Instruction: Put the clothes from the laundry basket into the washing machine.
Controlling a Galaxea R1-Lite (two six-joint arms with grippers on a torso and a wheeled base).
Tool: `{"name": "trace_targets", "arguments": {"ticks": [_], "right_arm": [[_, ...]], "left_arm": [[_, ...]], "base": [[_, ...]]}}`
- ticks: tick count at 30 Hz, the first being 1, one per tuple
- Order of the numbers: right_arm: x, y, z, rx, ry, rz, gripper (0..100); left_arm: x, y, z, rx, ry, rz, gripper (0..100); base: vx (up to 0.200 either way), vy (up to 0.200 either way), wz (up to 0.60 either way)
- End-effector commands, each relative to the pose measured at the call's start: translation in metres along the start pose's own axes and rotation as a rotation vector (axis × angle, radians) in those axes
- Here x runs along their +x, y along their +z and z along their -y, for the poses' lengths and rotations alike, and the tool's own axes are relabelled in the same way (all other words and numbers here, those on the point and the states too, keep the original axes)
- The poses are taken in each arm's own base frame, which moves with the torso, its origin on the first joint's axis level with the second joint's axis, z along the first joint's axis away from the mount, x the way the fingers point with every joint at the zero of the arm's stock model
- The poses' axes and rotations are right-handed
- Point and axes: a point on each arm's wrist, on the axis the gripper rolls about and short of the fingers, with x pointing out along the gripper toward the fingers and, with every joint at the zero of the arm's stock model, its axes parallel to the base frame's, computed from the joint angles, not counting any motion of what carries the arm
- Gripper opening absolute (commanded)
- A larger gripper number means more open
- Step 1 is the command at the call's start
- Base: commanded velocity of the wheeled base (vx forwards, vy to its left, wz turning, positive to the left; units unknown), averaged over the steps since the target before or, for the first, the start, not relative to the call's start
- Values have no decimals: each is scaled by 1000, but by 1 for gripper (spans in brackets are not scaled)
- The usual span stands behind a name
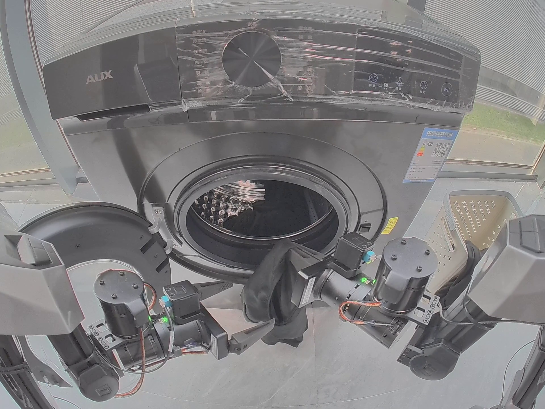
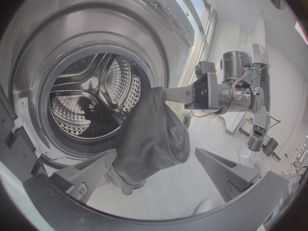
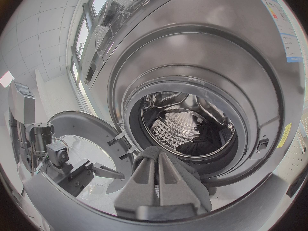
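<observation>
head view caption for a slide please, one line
Right gripper holds a dark garment in front of the open washing machine, left gripper open beside it.

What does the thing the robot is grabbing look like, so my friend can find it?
Find the big grey washing machine with its round door swung open. Just below the mouth of its drum, the right gripper is shut on a black garment. Unlike the dark clothes lying inside the drum, this one dangles outside in the air.
</observation>
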Motion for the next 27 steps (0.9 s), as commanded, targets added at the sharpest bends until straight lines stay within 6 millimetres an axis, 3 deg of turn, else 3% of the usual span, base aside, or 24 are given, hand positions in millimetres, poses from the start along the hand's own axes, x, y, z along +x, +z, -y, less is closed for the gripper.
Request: {"name": "trace_targets", "arguments": {"ticks": [1,9,18,27], "right_arm": [[1,0,2,0,-6,0,0],[2,-2,4,-1,-14,-5,0],[2,-3,4,-2,-15,-9,0],[2,-4,4,-2,-13,-11,0]], "left_arm": [[-3,8,4,12,-16,36,100],[11,-6,18,13,-81,-21,100],[31,-21,22,7,-96,-62,100],[65,-38,14,9,-13,-72,100]], "base": [[0,0,0],[0,0,0],[0,0,0],[0,0,0]]}}
